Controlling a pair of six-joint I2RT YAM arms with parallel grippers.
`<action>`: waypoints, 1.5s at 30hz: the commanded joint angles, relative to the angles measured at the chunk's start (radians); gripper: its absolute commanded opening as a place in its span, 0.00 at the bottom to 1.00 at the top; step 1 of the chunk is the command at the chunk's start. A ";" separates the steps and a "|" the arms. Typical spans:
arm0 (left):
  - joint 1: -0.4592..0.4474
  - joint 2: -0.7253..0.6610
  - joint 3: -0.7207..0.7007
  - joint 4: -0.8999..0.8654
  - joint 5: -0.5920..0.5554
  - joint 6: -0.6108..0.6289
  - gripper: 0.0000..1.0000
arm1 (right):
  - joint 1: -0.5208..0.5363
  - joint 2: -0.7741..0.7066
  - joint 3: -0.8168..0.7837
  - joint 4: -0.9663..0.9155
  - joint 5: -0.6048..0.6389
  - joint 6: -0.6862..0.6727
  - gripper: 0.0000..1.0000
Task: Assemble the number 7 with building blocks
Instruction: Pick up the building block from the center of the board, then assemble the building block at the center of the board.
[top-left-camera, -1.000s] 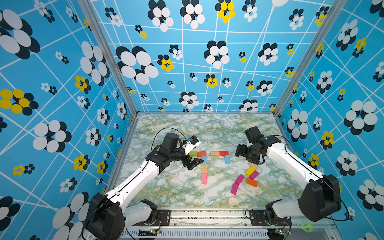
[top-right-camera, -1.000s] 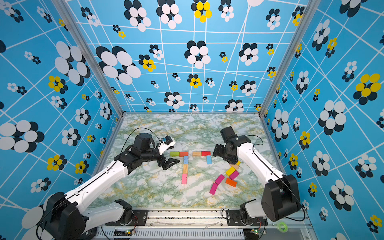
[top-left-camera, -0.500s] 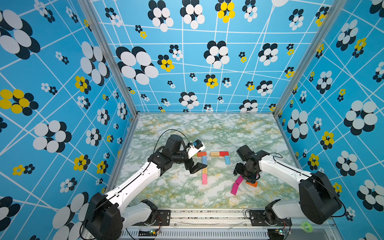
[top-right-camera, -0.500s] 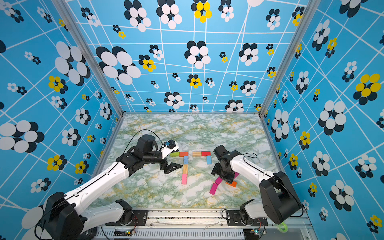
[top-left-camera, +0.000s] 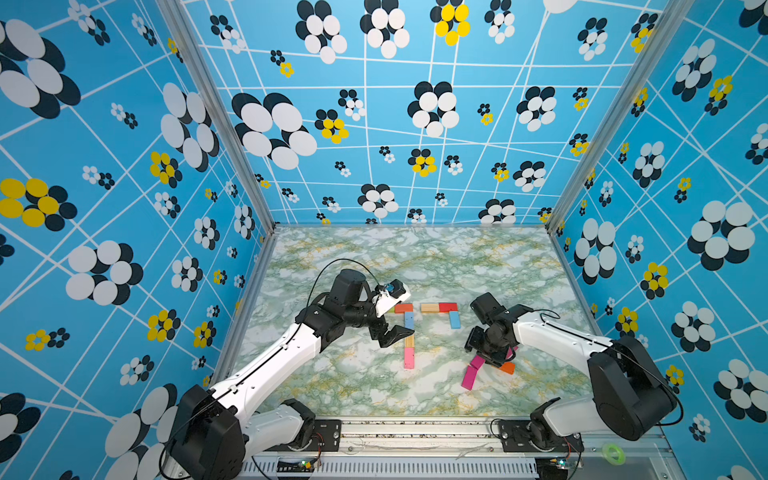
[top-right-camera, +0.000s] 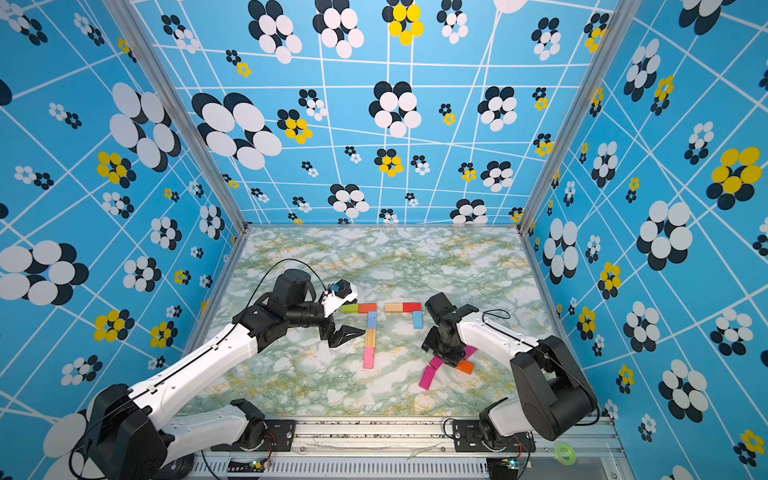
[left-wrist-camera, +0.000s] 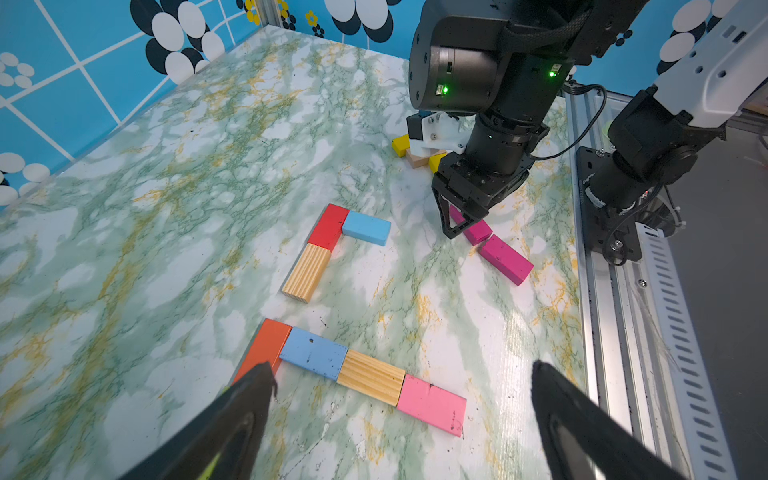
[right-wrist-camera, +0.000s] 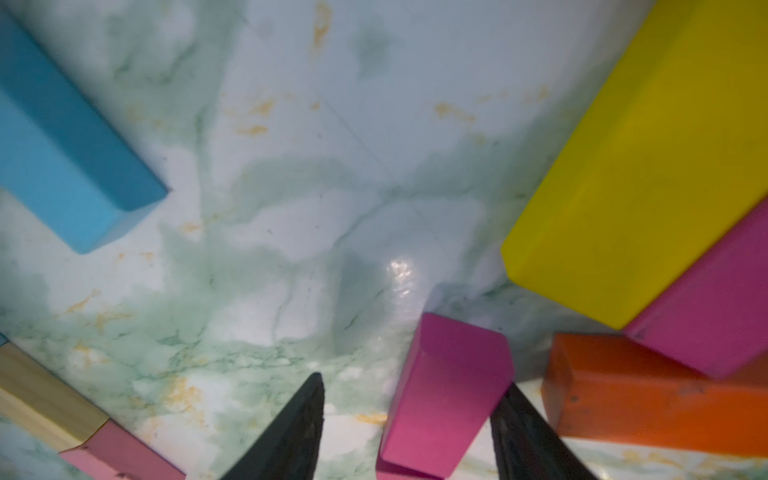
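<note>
A finished number 7 (top-left-camera: 409, 332) lies mid-table: orange (left-wrist-camera: 266, 345), blue (left-wrist-camera: 313, 353), wood (left-wrist-camera: 370, 376) and pink (left-wrist-camera: 432, 405) blocks, its green end mostly hidden in that view. Beside it lie a wood (left-wrist-camera: 306, 272), a red (left-wrist-camera: 330, 226) and a light blue block (left-wrist-camera: 367, 227) in an L. My left gripper (top-left-camera: 395, 334) hovers open over the first figure's stem. My right gripper (right-wrist-camera: 415, 382) points down into the loose pile, jaws either side of a magenta block (right-wrist-camera: 449, 390). One finger (right-wrist-camera: 519, 424) touches it and the other stands apart.
The loose pile holds a yellow block (right-wrist-camera: 640, 178), another magenta block (right-wrist-camera: 715, 303) and an orange block (right-wrist-camera: 648, 399). A long magenta block (top-left-camera: 469, 376) lies just in front. The metal rail (top-left-camera: 415, 428) runs along the near edge; patterned walls close the other sides.
My right arm swung down from beside the red block onto the loose pile, and its jaws have narrowed round a magenta block. The left gripper drifted slightly toward the first figure.
</note>
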 joint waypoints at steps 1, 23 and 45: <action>-0.005 -0.001 0.003 -0.028 -0.001 0.014 0.99 | 0.026 0.030 0.005 -0.040 0.035 -0.017 0.63; -0.005 0.030 0.007 -0.038 -0.026 0.013 0.99 | 0.068 0.156 0.307 -0.234 0.095 -0.320 0.29; -0.003 0.052 0.004 -0.049 -0.054 0.029 0.99 | 0.066 0.364 0.420 -0.213 0.006 -0.530 0.29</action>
